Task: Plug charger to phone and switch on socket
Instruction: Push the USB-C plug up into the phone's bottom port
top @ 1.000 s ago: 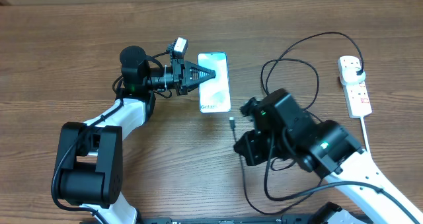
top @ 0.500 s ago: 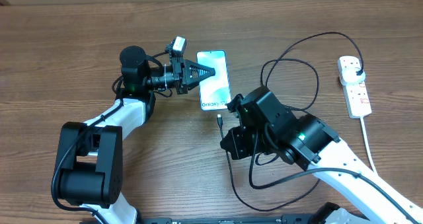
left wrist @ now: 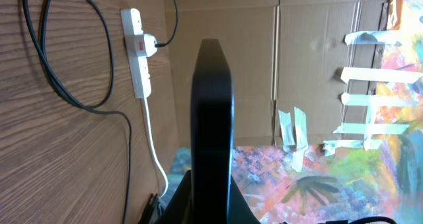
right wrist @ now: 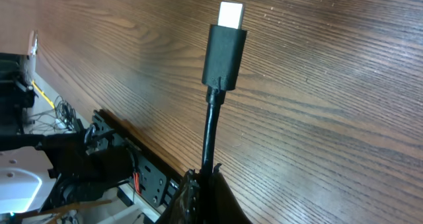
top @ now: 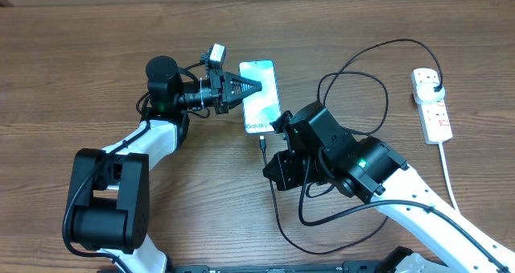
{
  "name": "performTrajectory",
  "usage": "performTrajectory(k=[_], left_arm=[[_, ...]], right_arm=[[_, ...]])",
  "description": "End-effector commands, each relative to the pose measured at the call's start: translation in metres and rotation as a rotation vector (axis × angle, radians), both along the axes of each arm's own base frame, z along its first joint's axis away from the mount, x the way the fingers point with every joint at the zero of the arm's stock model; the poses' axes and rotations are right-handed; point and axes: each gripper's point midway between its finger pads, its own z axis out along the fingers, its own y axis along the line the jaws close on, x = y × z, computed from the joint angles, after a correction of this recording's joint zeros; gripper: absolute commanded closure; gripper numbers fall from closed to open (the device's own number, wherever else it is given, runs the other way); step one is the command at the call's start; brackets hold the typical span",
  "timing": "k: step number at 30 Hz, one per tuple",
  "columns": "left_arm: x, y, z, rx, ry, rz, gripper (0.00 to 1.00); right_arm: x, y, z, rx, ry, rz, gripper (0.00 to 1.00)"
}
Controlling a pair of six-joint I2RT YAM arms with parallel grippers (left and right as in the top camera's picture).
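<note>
Pinching the charger (right wrist: 223,49) behind its connector, my right gripper (right wrist: 205,187) is clamped on it. Just ahead of its fingers lies the phone (top: 265,112); I should square tip to port, push slowly. My closed left gripper (top: 251,88) holds it; socket (top: 432,104) far beyond.

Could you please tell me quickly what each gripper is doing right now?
Left gripper: closed, holding the phone.
Right gripper: closed on the charger, just behind its connector.
</note>
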Motion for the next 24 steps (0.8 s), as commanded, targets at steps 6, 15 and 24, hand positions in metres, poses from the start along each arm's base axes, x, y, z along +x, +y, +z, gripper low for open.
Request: performTrajectory(k=[6, 15, 24], left_arm=[[0.0028, -0.0013, 0.0115, -0.002, -0.081, -0.016, 0.96], [-0.0008, -0.0017, 0.0116, -0.004, -0.080, -0.037, 0.96], [-0.0022, -0.0019, 0.0117, -0.005, -0.078, -0.045, 0.96]], right_arm=[[0.0026, -0.0020, -0.0026, -0.013, 0.004, -0.037, 0.96], [0.0056, -0.0034, -0.0031, -0.022, -0.010, -0.046, 0.96], [0.0076, -0.0032, -0.0027, -0.022, -0.019, -0.051, 0.96]])
